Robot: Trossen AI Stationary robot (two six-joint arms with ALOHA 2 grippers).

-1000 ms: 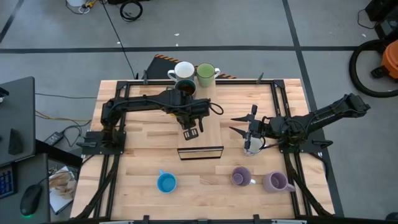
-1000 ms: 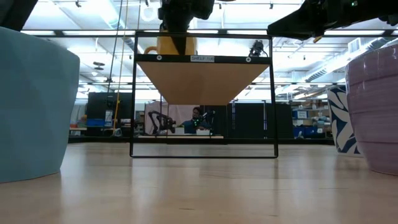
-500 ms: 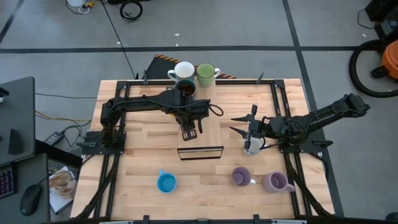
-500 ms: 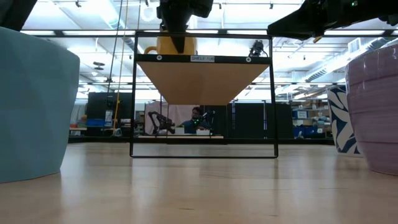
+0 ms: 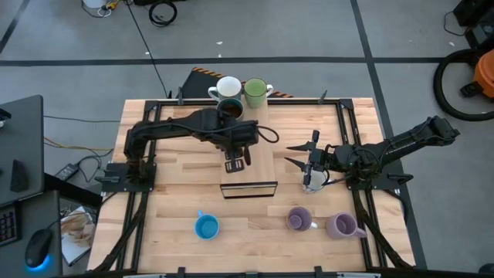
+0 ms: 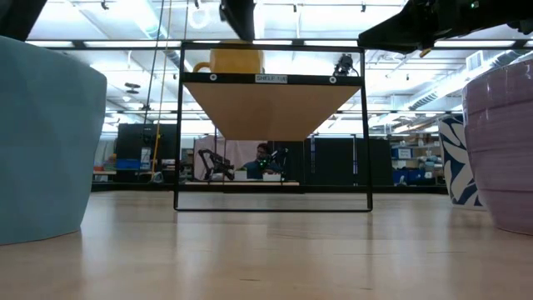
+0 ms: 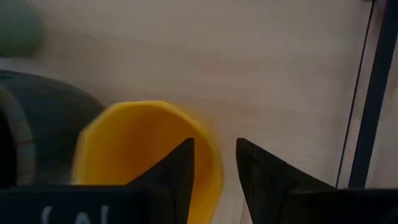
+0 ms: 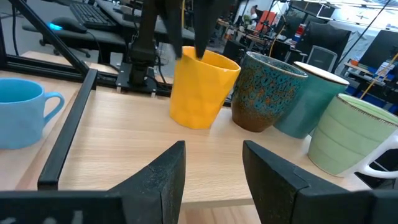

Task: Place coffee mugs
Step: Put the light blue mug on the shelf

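Observation:
The orange mug [image 7: 143,149] stands upright on the raised wooden shelf [image 5: 262,166], next to the dark speckled mug [image 8: 264,93]. A white mug [image 5: 228,87] and a green mug [image 5: 255,93] stand at the shelf's far end. My left gripper [image 7: 214,146] hovers open just above the orange mug's rim [image 8: 208,59] and shows clear of it in the low view [image 6: 237,8]. My right gripper [image 8: 212,146] is open, right of the shelf [image 5: 307,171], over a white patterned mug [image 6: 462,158]. The blue mug [image 5: 206,226] and two purple mugs [image 5: 299,220] [image 5: 342,225] stand near the table's near edge.
The shelf's black wire frame [image 6: 179,125] stands at the table's middle, with open space under its top. Black rails [image 5: 147,201] run along the table's left and right sides. Bare wood lies between the blue mug and the shelf.
My left gripper has risen straight up off the orange mug, from reaching down to its rim to standing clear above it. The mug has stayed upright on the shelf.

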